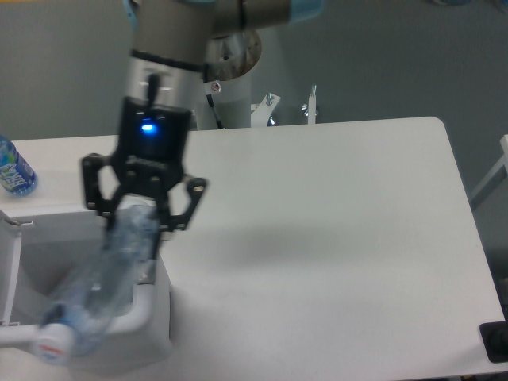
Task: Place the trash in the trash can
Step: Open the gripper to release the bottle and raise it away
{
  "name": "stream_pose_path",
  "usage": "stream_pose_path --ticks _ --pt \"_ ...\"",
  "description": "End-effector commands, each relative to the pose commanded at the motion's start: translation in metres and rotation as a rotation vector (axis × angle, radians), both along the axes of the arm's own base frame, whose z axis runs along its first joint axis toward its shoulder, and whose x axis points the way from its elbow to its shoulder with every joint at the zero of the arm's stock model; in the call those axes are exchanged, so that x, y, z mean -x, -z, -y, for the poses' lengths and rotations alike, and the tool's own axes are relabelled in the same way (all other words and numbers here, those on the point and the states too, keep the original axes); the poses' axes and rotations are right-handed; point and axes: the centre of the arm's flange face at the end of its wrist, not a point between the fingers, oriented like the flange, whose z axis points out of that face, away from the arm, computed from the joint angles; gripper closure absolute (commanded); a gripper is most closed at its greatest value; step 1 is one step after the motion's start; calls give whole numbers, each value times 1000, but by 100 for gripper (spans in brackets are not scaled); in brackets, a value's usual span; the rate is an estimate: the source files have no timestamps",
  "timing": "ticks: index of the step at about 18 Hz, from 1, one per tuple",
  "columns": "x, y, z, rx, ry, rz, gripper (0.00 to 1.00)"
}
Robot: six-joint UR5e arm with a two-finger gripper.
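The tool point(141, 213) is closed on the bottle point(99, 290) near its base end, fingers tight on both sides. The bottle hangs from it tilted, cap point(54, 343) down and toward the camera, over the bin point(147, 305).

Step in hand, as judged: drop the bottle into the bin. To do it well, the arm should first bring the whole bottle inside the rim. The cap end seems to lie over or even past the front rim, so a release at this pos. may let it tip out onto the worktop point(333, 238). It is better to shift a bit toward the back of the bin, or turn the bottle more upright w/ cap pointing into the opening, then open the tool only when the low end is inside the walls. The lid point(6, 274) stands open at the left edge; the bottle should not knock it.

The bottle is long, clear plastic, crushed and wrinkled, w/ a white cap that shows some red mark. It looks light and prob. springy, so it may bounce. The inside of the bin is partly hidden by the bottle, so the other trash cannot be seen in full.

A blue-label bottle point(13, 168) stands far left, not part of the job.
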Motion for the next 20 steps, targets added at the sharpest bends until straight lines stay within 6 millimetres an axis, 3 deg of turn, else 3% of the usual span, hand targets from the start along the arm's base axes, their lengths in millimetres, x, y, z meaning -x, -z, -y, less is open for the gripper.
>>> stream_pose_path --ticks 3,10,11,14,16,20 --pt "-7 11 1 17 16 4 2" --pt "1 4 7 9 -5 -1 0" --pt "16 -2 15 4 -34 -15 0" --pt "85 -17 50 3 -176 -65 0" --pt "133 -18 75 13 -233 -103 0" --pt "200 -16 119 116 -349 -246 0"
